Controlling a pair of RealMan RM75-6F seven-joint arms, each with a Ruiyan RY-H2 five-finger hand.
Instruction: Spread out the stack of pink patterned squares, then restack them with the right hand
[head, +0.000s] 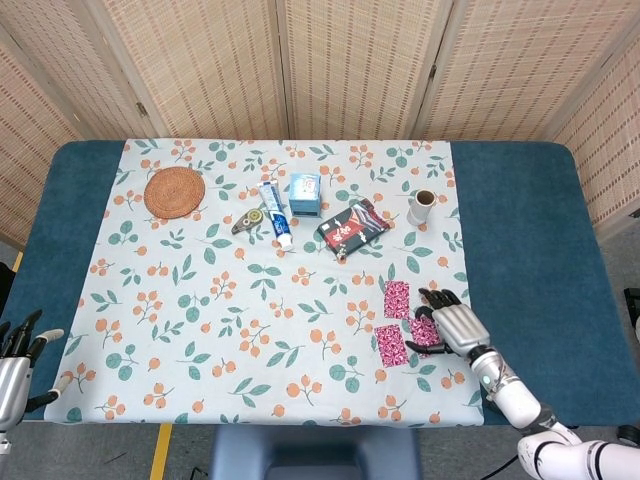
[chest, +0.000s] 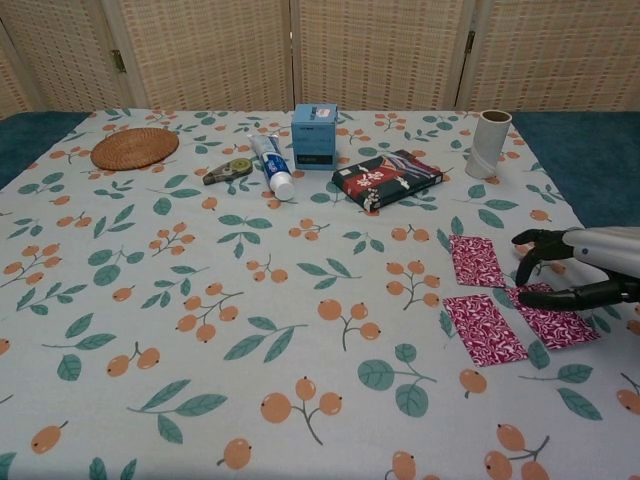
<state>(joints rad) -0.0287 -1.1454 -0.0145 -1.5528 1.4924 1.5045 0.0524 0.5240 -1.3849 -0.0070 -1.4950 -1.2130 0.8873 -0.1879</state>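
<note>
Pink patterned squares lay spread in three pieces on the floral tablecloth (chest: 200, 300) near my right side: the far square (chest: 474, 260), the near square (chest: 484, 328), and the right square (chest: 553, 322) tilted just beside it. My right hand (chest: 570, 270) sat over the right square with its fingers spread and curved, fingertips (chest: 522, 238) pointing inward; I could not tell whether they touched the square, and it held nothing. My left hand (head: 18, 360) hung off the table's near left corner, fingers apart and holding nothing. Further back stood a woven coaster (chest: 134, 148), toothpaste tube (chest: 270, 166), blue box (chest: 315, 136), dark packet (chest: 388, 179) and cardboard tube (chest: 487, 143)
</note>
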